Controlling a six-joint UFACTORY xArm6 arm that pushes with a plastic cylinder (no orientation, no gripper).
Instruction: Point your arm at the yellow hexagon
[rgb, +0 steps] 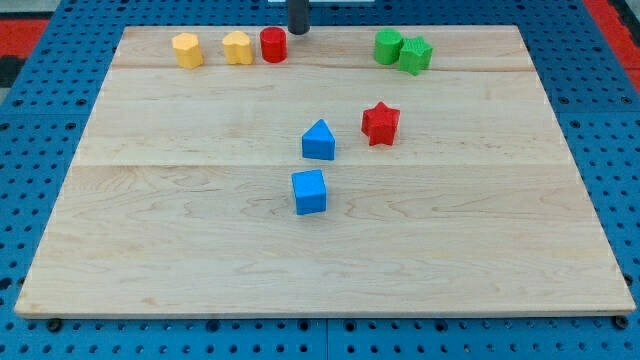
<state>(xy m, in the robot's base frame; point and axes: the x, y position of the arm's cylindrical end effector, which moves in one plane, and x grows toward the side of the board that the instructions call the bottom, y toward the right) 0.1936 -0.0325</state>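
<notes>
Camera view, the only one I have: my tip (299, 31) sits at the top centre of the frame, right at the far edge of the bench (330, 270), just right of the red cylinder (273, 45). This rig has no gripper, only the rod, so there is nothing to report as apart or together.

Two yellow blocks stand in the upper left of the frame. The leftmost one (187, 50) reads to me as the yellow hexagon: flat-topped, with angled faces. The second yellow block (238, 48), just left of the red cylinder and nearly touching it, has a more notched outline; I cannot name its shape with confidence.

I judge the approach step as not yet finished: my tip is well apart from the hexagon, with the red cylinder and the other yellow block lying between them along the top row. The next move calls for a slide toward the frame's left, dipping a little toward the frame's bottom to pass below that row instead of ploughing through it, then closing on the hexagon without shoving it.

Elsewhere, two green blocks (402, 50) touch at upper right, a red star (380, 123) sits right of centre, and a blue block with a peaked top (319, 141) and a blue cube (310, 191) sit mid-frame, all clear of that path.
</notes>
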